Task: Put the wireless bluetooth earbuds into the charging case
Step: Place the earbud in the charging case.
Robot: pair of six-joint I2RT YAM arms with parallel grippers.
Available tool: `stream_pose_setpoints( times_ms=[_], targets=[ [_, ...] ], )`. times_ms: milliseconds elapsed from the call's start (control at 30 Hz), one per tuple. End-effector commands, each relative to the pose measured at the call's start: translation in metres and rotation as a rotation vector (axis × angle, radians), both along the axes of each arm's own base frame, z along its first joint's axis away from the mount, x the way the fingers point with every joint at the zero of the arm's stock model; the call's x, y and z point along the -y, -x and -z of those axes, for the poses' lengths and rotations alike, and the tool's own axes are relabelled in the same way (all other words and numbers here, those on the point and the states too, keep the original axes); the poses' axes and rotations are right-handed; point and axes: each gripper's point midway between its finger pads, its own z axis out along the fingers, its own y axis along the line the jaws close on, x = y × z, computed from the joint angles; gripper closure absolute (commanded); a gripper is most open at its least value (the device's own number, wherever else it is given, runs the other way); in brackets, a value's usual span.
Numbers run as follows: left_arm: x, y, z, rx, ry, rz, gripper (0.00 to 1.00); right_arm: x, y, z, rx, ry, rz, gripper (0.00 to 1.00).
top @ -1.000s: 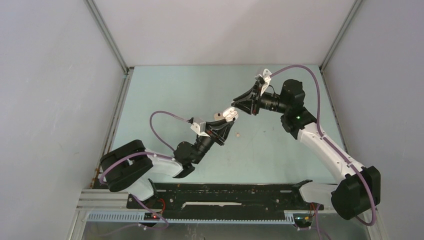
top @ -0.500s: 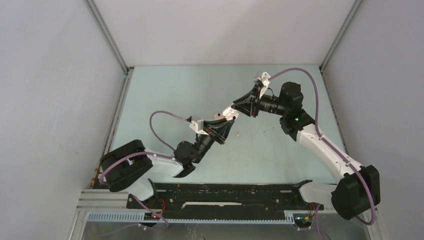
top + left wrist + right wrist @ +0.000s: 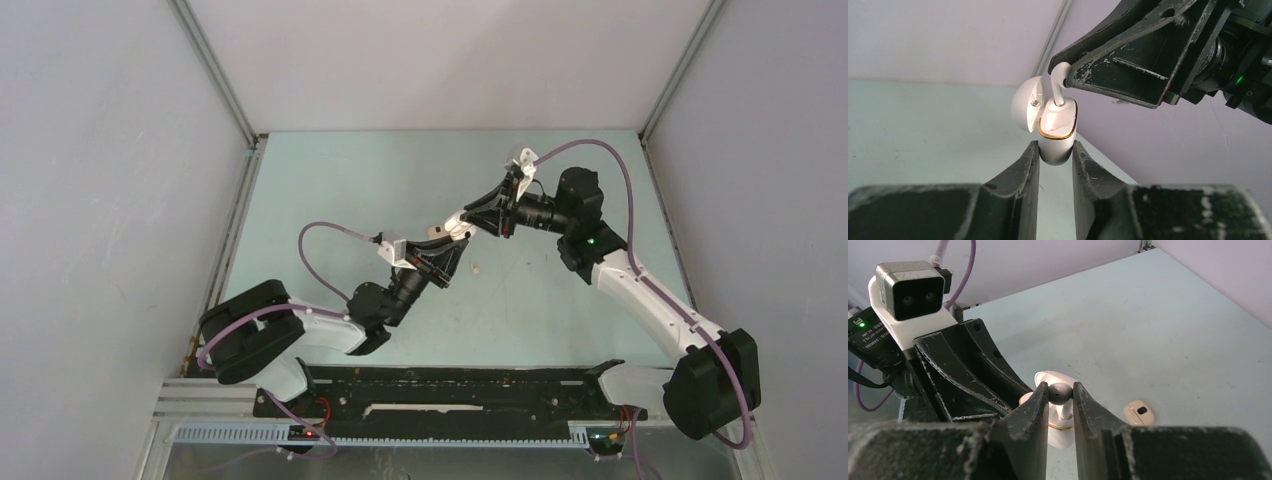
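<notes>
My left gripper (image 3: pixel 1055 150) is shut on the base of a white charging case (image 3: pixel 1057 135) with a gold rim, held upright above the table with its lid (image 3: pixel 1027 105) open. My right gripper (image 3: pixel 1060 390) is shut on the head of a white earbud (image 3: pixel 1060 393). The earbud's stem (image 3: pixel 1059 92) points down into the open top of the case. In the top view the two grippers meet at the case (image 3: pixel 456 226) near the table's middle. A tan earbud (image 3: pixel 1138 412) lies on the table to the right of the case and also shows in the top view (image 3: pixel 478 268).
A small tan thing (image 3: pixel 436 231) lies on the table just left of the held case, partly hidden in the right wrist view (image 3: pixel 1025 399). The table is pale green (image 3: pixel 350 190), with grey walls on three sides. The left wrist camera (image 3: pixel 908 290) is close to my right gripper.
My right gripper has moved left and down with the white earbud, bringing its stem into the open case. The left gripper has shifted slightly, still holding the case.
</notes>
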Motion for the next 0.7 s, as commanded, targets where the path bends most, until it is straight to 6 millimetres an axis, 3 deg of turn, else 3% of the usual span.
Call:
stream_pose_setpoints(
  times_ms=[0, 667],
  targets=[
    [-0.008, 0.003, -0.039, 0.054, 0.124, -0.01, 1.0, -0.002, 0.002, -0.009, 0.071, -0.009, -0.012, 1.0],
    [-0.018, 0.0, -0.042, 0.058, 0.13, -0.048, 1.0, -0.006, 0.012, 0.0, 0.078, 0.027, -0.06, 0.97]
  ],
)
